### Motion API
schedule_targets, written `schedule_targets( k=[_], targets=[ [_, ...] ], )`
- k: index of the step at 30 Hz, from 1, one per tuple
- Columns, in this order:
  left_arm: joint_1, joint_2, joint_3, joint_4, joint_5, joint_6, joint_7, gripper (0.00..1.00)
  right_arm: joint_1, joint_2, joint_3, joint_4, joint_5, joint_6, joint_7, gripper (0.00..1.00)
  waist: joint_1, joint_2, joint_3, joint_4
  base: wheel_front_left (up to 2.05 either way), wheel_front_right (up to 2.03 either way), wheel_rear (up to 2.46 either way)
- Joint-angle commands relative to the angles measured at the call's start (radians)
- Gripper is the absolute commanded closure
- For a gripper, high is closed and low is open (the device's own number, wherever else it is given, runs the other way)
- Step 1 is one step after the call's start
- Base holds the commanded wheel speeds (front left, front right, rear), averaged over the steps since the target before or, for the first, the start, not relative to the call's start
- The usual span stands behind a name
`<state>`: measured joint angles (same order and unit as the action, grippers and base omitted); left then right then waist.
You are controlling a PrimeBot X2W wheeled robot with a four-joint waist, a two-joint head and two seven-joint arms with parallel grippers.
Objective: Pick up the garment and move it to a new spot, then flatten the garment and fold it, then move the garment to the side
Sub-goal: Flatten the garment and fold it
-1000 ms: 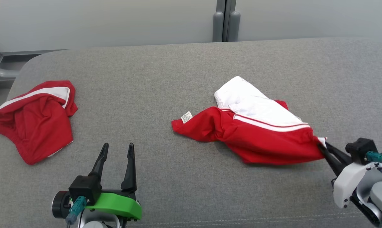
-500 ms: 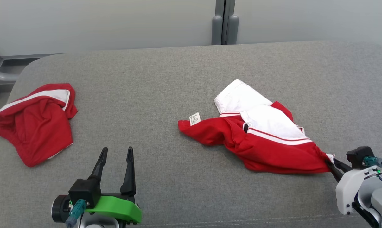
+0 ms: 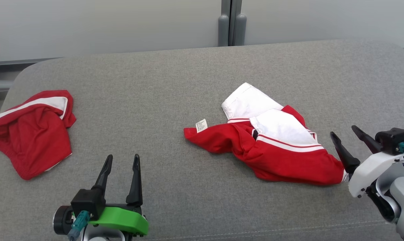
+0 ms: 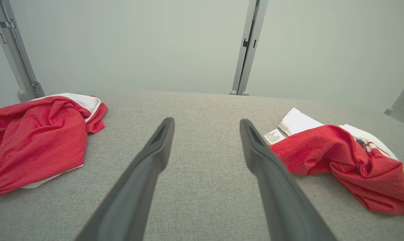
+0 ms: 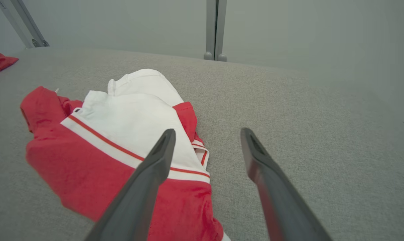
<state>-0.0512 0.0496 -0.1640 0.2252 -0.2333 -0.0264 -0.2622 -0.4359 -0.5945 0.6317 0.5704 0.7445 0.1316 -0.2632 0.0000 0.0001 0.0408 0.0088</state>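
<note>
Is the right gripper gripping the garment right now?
No, the right gripper stands open beside the garment, pinching no cloth.

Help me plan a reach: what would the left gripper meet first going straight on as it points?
Likely the bare grey cushion: the left gripper points between the crumpled red garment and the red-and-white garment, in line with neither. Depth is unclear.

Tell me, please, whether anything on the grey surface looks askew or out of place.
The red and white garment lies crumpled, its white part folded over the red and its label turned out at one tip. A second red garment sits bunched near the left end. Nothing looks spilled or torn.
</note>
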Motion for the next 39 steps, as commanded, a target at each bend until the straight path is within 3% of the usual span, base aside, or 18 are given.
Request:
schedule_targets(
  k=[1,8,14,24,39],
  targets=[
    [0.007,0.002,0.001,-0.004,0.007,-0.001,-0.002,0.00,0.024,0.008,-0.008,-0.004,-0.011,-0.002,-0.004,0.00,0.0000,-0.0001,0.000,0.001,0.00,0.00,0.00],
    [0.002,0.002,0.003,-0.007,0.006,0.000,-0.002,0.00,0.073,0.061,-0.108,-0.030,-0.086,-0.002,-0.005,0.00,0.0000,-0.0001,0.001,0.008,0.00,0.00,0.00],
    [-0.010,0.002,0.003,-0.007,0.010,-0.006,-0.002,0.00,0.028,0.105,-0.118,0.026,-0.114,-0.002,-0.005,0.00,0.0000,-0.0001,0.003,0.024,0.00,0.00,0.00],
    [-0.027,0.002,-0.012,-0.011,0.011,-0.004,-0.002,0.00,-0.174,0.164,0.019,0.209,-0.063,-0.002,0.101,0.00,0.0000,-0.0001,0.032,0.068,0.00,0.00,0.00],
    [-0.057,0.002,-0.045,-0.005,-0.004,-0.002,-0.002,0.00,-0.365,0.164,0.223,0.415,0.105,-0.002,0.288,0.00,0.0000,-0.0001,0.083,0.161,0.00,0.00,0.00]
  ],
)
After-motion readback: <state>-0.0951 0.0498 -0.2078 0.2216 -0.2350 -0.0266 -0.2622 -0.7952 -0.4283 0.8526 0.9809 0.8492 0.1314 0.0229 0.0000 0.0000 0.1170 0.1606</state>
